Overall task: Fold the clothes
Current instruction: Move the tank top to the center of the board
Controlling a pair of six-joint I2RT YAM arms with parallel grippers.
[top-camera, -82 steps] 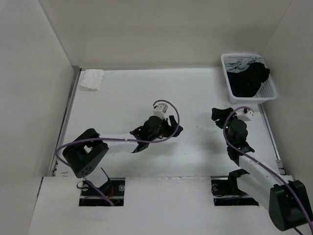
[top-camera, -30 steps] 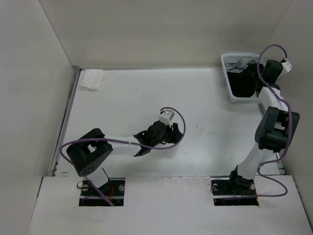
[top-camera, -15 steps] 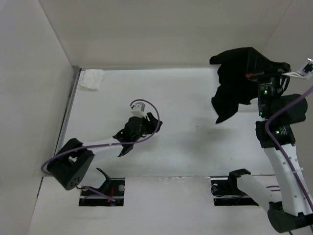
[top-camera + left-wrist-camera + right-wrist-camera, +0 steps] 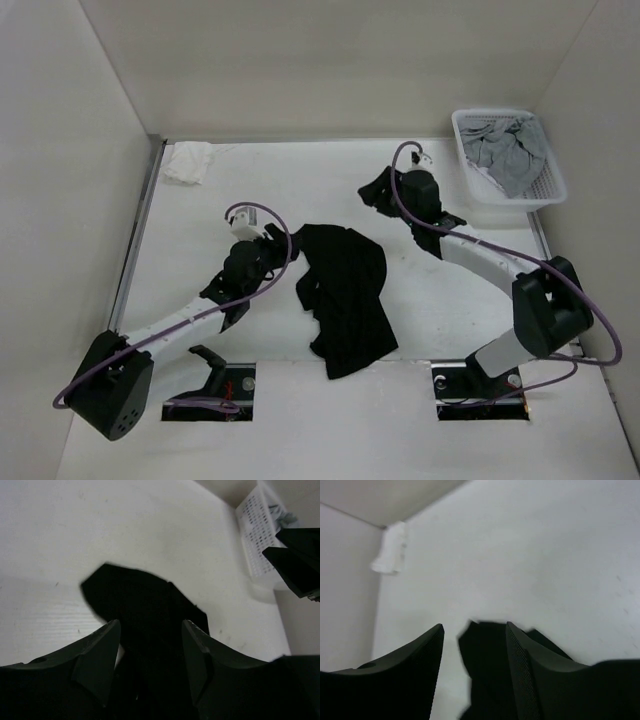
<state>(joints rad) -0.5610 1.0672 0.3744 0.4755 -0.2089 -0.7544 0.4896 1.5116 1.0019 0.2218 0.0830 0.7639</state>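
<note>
The clothes, one black garment (image 4: 345, 295), lie crumpled on the white table (image 4: 250, 190) in the middle, reaching down to the front edge. My left gripper (image 4: 283, 256) is just left of the garment's upper edge and stands open. In the left wrist view the garment (image 4: 145, 600) lies ahead of and under the open left gripper (image 4: 150, 625). My right gripper (image 4: 375, 192) hovers above and behind the garment, open and holding nothing. In the right wrist view the garment (image 4: 485, 642) shows below the open right gripper (image 4: 475, 625).
A white basket (image 4: 545, 195) at the back right holds a grey garment (image 4: 505, 155). A small white cloth (image 4: 187, 162) lies in the back left corner. White walls close in the table on three sides.
The right arm lifted the black garment out of the basket, swung it left and let it go; it now lies on the table. The left arm drew back to the left.
</note>
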